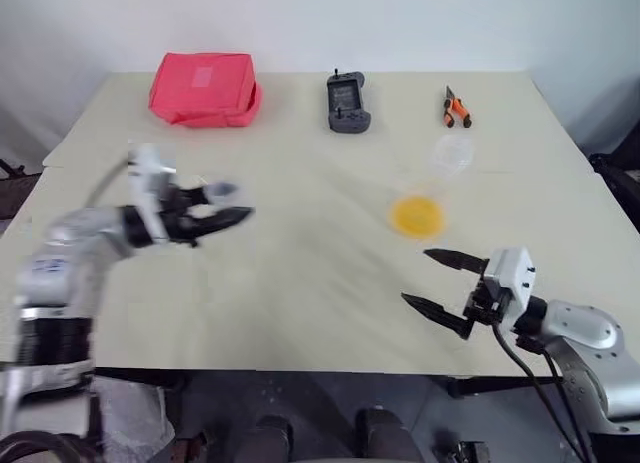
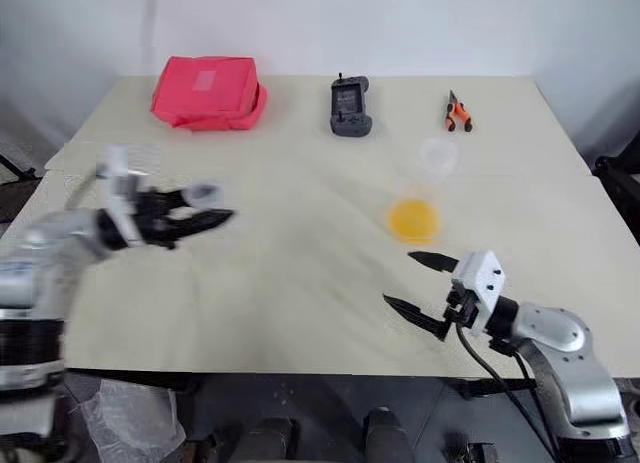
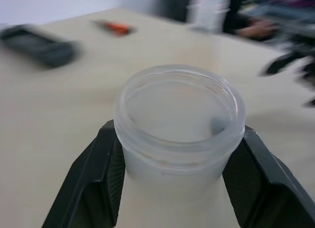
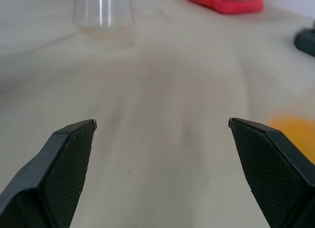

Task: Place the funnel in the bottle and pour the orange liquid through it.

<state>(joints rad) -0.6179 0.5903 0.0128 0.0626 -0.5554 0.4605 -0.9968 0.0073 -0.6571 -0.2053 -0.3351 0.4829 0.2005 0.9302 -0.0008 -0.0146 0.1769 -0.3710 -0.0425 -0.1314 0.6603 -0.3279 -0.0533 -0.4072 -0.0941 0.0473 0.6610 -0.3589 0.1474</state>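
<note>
Two pincers differ: left pincer (image 1: 228, 205) is clamped on the bottle (image 3: 179, 124), well left of the cup of orange liquid (image 1: 416, 215), and should set it upright; right pincer (image 1: 437, 279) gapes apart.

The bottle (image 3: 179, 124) looks like frosted, smooth plastic (cloudy at the rim). The black fingers (image 4: 69, 164) have finely textured matt pads. The desk (image 1: 300, 283) is matt and smooth; the red pouch (image 1: 205, 88) looks like cloth.

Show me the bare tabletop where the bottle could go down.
Free: the wide middle of the table, between the left gripper holding the bottle and the cup of orange liquid. Crowded: the back edge, with pouch, controller, pliers.
</note>
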